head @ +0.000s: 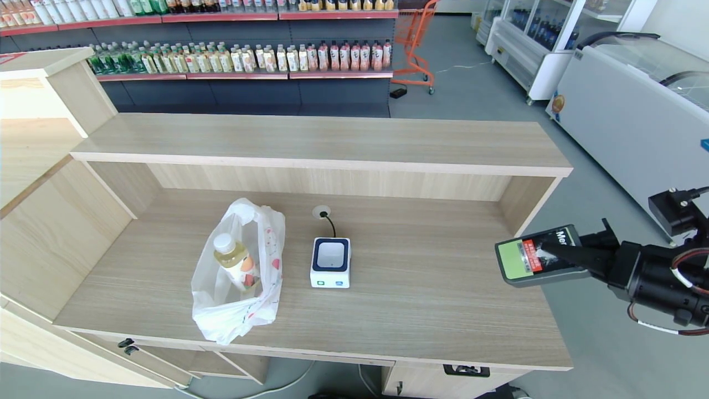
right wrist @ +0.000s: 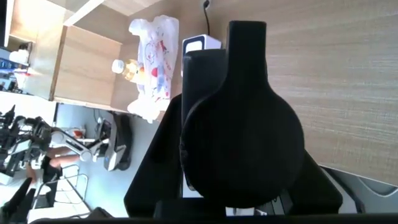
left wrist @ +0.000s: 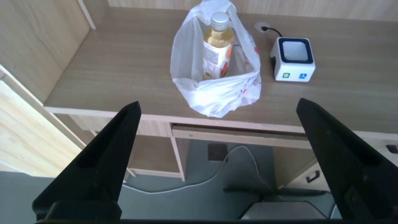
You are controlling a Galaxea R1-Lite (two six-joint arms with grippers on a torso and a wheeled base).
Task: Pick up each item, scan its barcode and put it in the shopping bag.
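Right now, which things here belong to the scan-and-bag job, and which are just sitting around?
Part of the job:
box, held in the right gripper
scanner on the counter
shopping bag
bottle, already in the bag

Just around:
drink shelves
orange cart
freezers

The matte black right arm (head: 659, 274) carries red and white cables (head: 692, 254) and tapered black fingers (head: 566, 252).
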